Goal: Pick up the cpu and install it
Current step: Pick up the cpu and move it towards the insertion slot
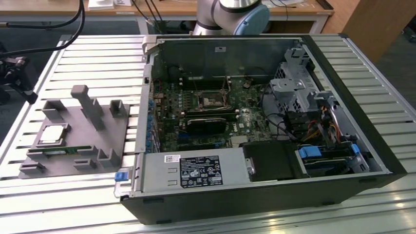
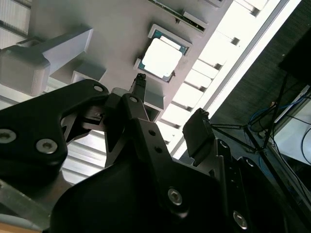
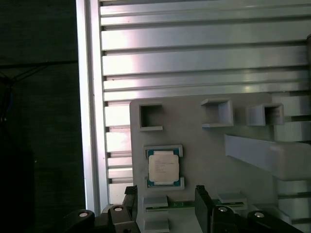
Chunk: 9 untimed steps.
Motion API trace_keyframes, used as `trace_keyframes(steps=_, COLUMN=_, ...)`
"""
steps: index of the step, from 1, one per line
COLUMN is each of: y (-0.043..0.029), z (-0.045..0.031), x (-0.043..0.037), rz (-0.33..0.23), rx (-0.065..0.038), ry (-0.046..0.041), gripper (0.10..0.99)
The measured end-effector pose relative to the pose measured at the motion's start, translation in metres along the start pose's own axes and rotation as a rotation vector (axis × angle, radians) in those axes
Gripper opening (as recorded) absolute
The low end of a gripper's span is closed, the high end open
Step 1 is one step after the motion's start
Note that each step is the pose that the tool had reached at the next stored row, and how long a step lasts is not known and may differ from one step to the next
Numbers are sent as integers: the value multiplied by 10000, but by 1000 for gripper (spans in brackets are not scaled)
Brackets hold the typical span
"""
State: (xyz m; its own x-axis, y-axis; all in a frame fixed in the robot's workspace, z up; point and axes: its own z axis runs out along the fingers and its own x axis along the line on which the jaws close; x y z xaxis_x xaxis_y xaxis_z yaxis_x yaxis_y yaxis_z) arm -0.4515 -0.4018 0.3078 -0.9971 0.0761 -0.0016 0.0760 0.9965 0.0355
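Hovering above gray fixture (image 1: pixel 85 139), gripper (image 3: pixel 164 191) is seen w/ jaws spread, nothing held; spacing judged to straddle cpu (image 3: pixel 164 167), which is nested in fixture pocket, prob. for repeatable pose, approx. 9 o'clock of PC case (image 1: pixel 215 61).

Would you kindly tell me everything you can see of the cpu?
The cpu is a small flat square chip with a shiny silver metal top and a darker greenish rim. It lies flat, top up, in a framed recess of the grey fixture, on the exterior view's left, outside the computer case. Nothing grips it; the open gripper hangs above, apart.
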Motion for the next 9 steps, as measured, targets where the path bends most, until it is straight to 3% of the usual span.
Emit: trace_keyframes(steps=9, y=-1, z=25, x=0, rz=0, rx=0, ry=0, gripper=588)
